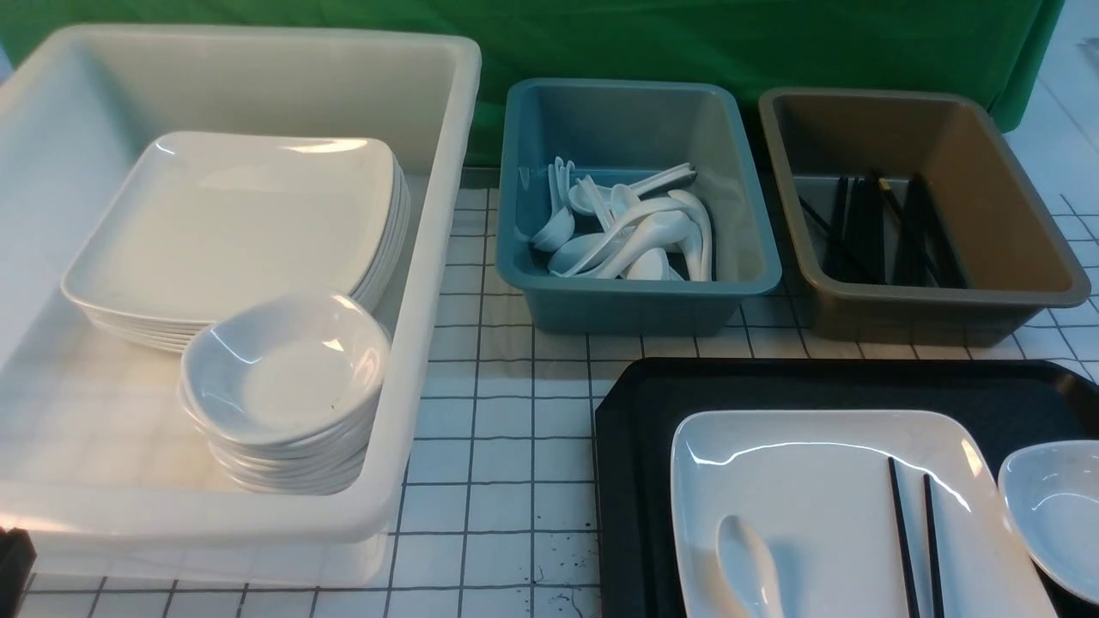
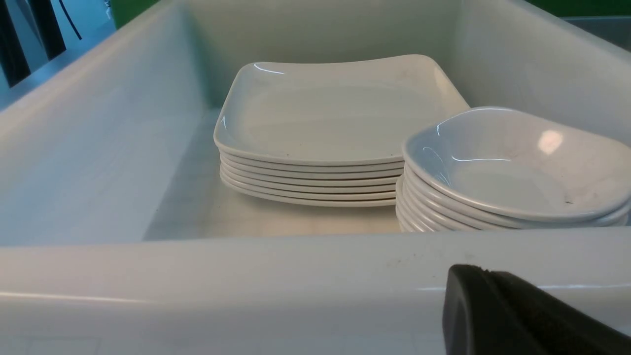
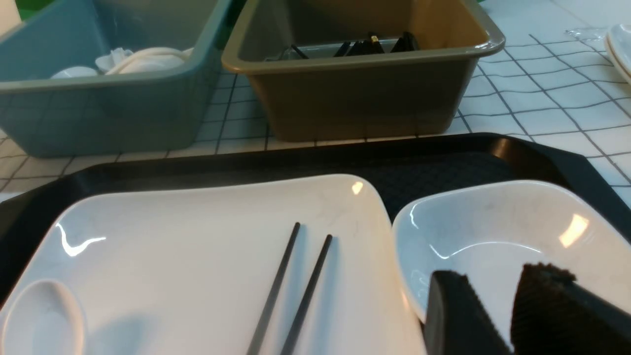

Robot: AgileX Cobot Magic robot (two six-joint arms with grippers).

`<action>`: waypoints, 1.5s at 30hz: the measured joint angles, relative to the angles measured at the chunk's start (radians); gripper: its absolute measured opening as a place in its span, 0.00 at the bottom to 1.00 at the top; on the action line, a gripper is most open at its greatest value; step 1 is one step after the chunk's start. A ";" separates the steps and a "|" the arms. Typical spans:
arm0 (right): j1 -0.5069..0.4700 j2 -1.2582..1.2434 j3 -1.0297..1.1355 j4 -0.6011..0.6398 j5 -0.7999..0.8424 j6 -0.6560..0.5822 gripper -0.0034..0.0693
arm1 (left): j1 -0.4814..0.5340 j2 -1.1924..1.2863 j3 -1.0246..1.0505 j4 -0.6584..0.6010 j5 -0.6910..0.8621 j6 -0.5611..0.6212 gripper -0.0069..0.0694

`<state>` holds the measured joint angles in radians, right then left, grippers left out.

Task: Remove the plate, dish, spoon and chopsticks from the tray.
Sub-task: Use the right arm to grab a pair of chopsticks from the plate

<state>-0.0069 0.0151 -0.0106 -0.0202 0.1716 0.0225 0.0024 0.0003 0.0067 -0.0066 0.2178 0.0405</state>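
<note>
Your right pincer (image 3: 493, 301) stands apart short of the dish (image 3: 498, 251); straddle its rim before closing. Your left pincer (image 2: 485, 276) is together.

Using the plate (image 1: 807, 489) as my landmark, I'm seeing the spoon (image 1: 747, 558) and chopsticks (image 1: 901, 532) lying on it, the dish (image 1: 1060, 506) sitting beside its right edge, the tray (image 1: 635, 481) extending underneath it, and a blue tub (image 1: 635, 309) standing beyond it.
</note>
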 joint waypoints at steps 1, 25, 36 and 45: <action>0.000 0.000 0.000 0.000 0.000 0.000 0.38 | 0.000 0.000 0.000 0.000 0.000 0.000 0.12; 0.000 0.000 0.000 -0.001 0.000 0.000 0.38 | 0.000 0.000 0.000 0.000 0.000 0.000 0.12; 0.000 0.000 0.000 -0.001 0.000 0.000 0.38 | 0.000 0.000 0.000 0.000 0.000 0.000 0.12; 0.000 0.000 0.007 0.256 -0.116 0.432 0.38 | 0.000 0.000 0.000 0.000 0.000 0.000 0.12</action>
<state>-0.0069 0.0151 -0.0033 0.2355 0.0551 0.4546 0.0024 0.0003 0.0067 -0.0066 0.2178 0.0405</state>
